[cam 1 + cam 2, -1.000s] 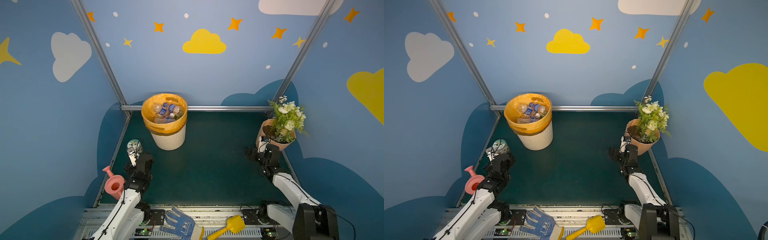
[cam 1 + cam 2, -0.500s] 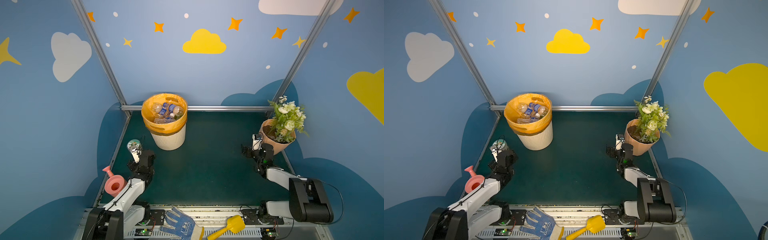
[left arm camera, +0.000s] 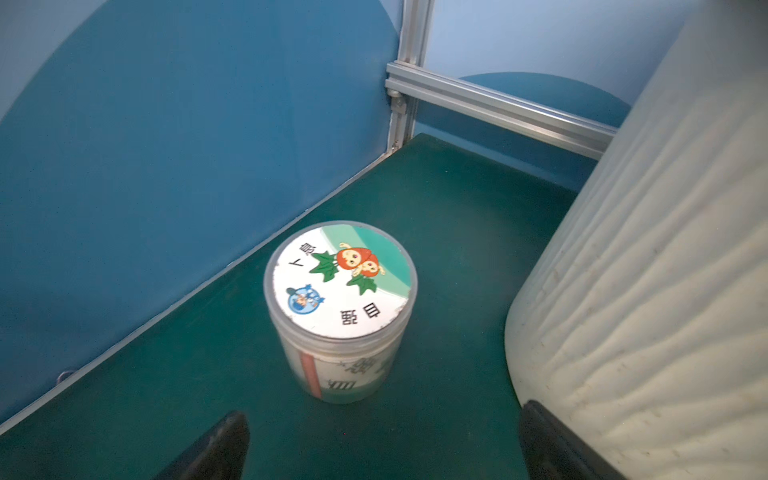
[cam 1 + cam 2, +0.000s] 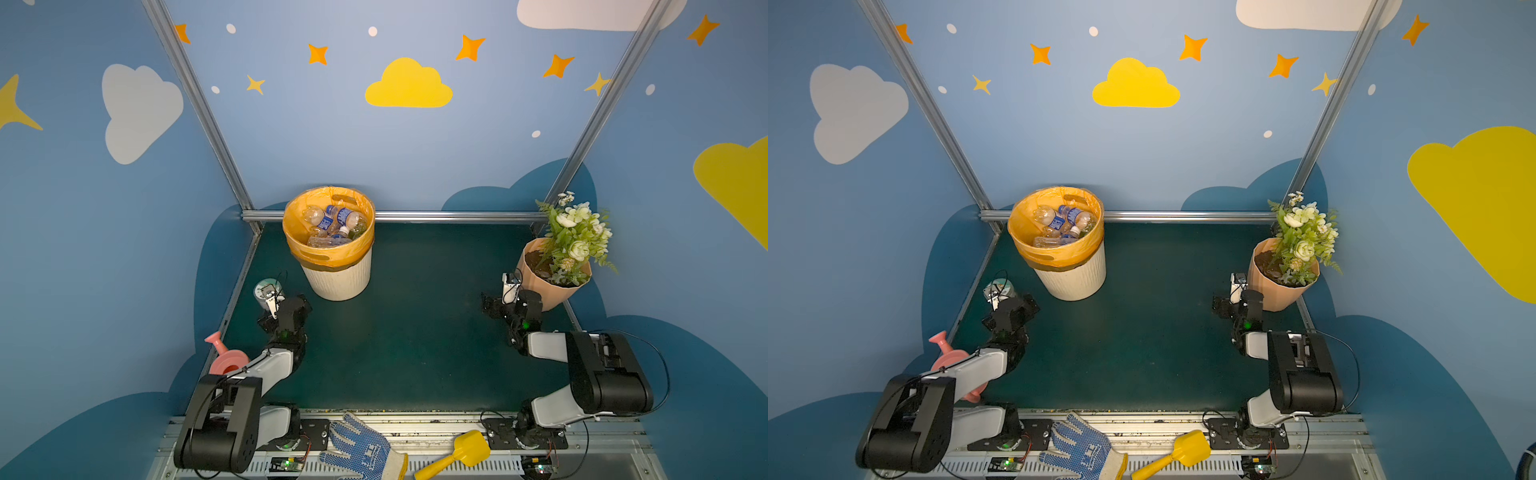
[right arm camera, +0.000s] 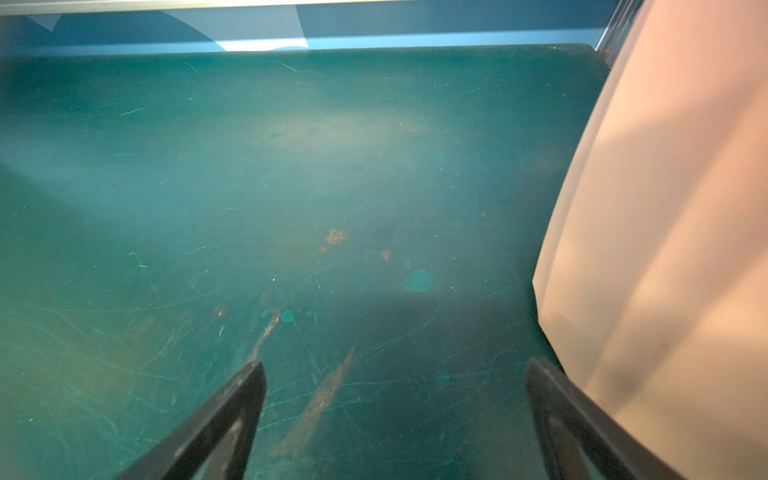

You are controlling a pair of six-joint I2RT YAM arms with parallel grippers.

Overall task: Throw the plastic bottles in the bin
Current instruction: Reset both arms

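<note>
The dark green table mat (image 4: 415,332) fills the floor of the blue cell. At its far left stands the bin (image 4: 338,284), a ribbed cream-white bucket lined with an orange bag, upright and near the back rail. At the far right edge stands a peach flower pot (image 4: 540,289), upright and holding white flowers and green leaves. Both arms are folded low at the near side. The left gripper (image 3: 386,415) is on the left, near the bin, with its jaws spread wide and nothing between them. In the left wrist view one finger lies close against the bin's ribbed wall; whether it touches cannot be told. The right gripper (image 5: 395,368) is on the right, low over the scratched mat, jaws likewise wide apart and empty, one finger just beside the flower pot. The plastic bottles (image 4: 332,226), clear with blue labels, lie heaped inside the bin, as both top views show. On the near rail lie a blue-dotted work glove (image 4: 361,451) and a yellow scoop (image 4: 461,453). A pink watering can (image 4: 226,361) sits by the left wall, partly behind the left arm. A short round jar (image 3: 340,307) with a green-white cartoon lid stands upright just ahead of the left gripper, left of the bin.
</note>
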